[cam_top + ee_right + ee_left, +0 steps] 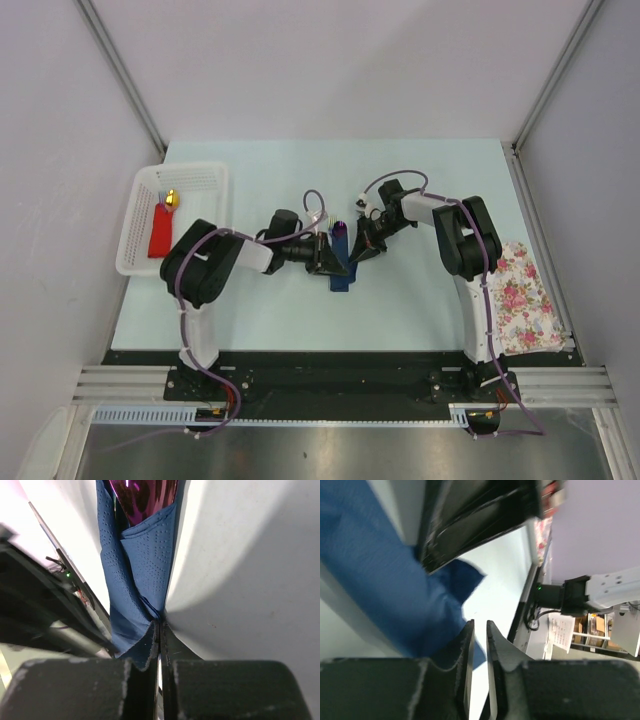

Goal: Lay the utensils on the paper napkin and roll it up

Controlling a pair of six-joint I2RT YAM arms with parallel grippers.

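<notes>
The navy paper napkin lies folded lengthwise around the utensils at the table's middle. The utensils' shiny purple-green ends stick out of its far end. In the right wrist view the napkin wraps a glossy purple utensil end, and my right gripper is shut, pinching the napkin's folded edge. My left gripper sits at the napkin's left side. Its jaws stand a narrow gap apart, with a corner of the napkin and bare table showing between them. From above, the left gripper and right gripper flank the bundle.
A white basket at the left edge holds a flat red object with a gold spoon. A white floral cloth lies at the right edge beside the right arm's base. Grey walls enclose the table.
</notes>
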